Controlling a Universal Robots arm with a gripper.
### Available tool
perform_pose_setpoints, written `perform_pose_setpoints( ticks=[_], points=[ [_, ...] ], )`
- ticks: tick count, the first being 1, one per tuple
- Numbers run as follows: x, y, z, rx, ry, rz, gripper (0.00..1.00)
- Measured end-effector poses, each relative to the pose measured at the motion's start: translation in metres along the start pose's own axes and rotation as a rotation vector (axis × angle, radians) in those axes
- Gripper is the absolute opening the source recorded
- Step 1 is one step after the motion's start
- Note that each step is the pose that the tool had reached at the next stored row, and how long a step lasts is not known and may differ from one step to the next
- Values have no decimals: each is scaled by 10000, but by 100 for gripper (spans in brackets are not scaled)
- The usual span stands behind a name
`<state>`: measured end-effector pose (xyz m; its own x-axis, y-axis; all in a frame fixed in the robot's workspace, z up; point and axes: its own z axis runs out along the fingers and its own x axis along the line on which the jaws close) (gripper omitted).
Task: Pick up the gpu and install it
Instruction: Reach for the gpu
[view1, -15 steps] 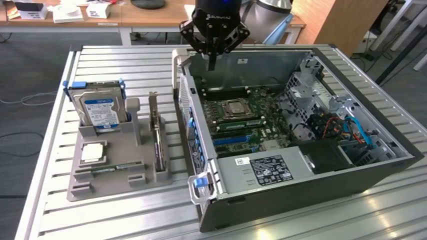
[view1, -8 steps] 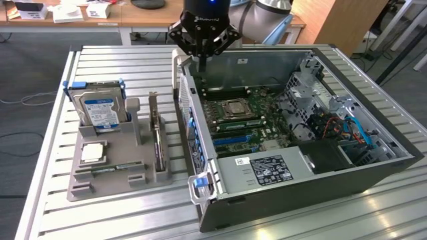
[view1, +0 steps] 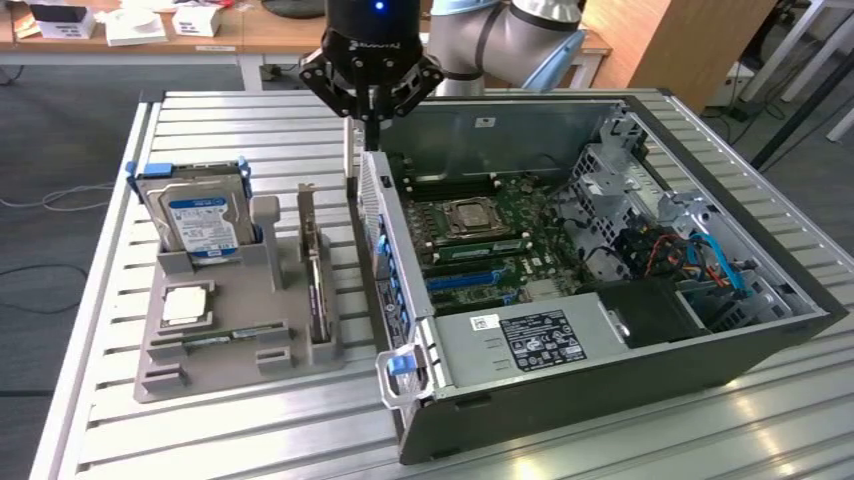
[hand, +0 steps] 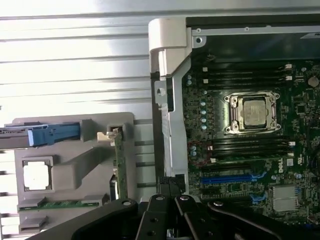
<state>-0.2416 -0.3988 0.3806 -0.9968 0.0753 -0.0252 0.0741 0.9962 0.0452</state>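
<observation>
The gpu (view1: 315, 280) stands on its long edge in a slot of the grey holder tray (view1: 220, 375), to the exterior view's left of the open computer case (view1: 601, 400). In the wrist view the gpu (hand: 119, 160) appears edge-on as a thin green strip with a pale bracket tip. My gripper (view1: 370, 132) hangs shut, with nothing between its fingers, above the case's rear wall and just to the right of the card's far end. Its black linkage (hand: 169, 200) shows in the wrist view. The motherboard's blue slot (hand: 230, 177) lies open inside the case.
The tray also holds a hard drive (view1: 200, 215) in a blue-handled caddy, a CPU (view1: 184, 303) and a RAM stick (view1: 220, 340). The case's rear wall (view1: 387, 260) stands between tray and motherboard (view1: 494, 240). Desks with boxes lie behind the slatted metal table (view1: 200, 120).
</observation>
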Motion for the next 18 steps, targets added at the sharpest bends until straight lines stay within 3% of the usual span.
perform_pose_setpoints(
  ticks=[13, 18],
  points=[
    [417, -35, 73, 0, 0, 1, 11],
    [466, -39, 76, -1, -1, -1, 11]
  ],
)
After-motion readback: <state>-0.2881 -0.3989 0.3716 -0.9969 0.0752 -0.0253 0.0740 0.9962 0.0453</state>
